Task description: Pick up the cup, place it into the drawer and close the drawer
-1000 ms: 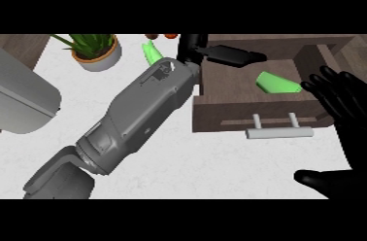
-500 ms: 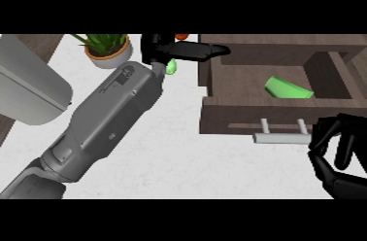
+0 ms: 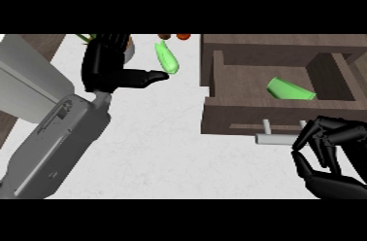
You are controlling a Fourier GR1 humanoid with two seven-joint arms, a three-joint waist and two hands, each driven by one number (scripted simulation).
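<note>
A green cup [image 3: 290,89] is seen lying inside the open drawer [image 3: 276,116], beyond the right hand [image 3: 326,155], whose fingers are curled emptily by the handle [image 3: 276,138], seemingly for pushing. The left hand [image 3: 109,66] is relaxed over the worktop [image 3: 165,147].

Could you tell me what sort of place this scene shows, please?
Probably a kitchen counter: a pale worktop, an open wooden drawer with a bar handle and a green cup inside, and a green vegetable-like item on the worktop.
</note>
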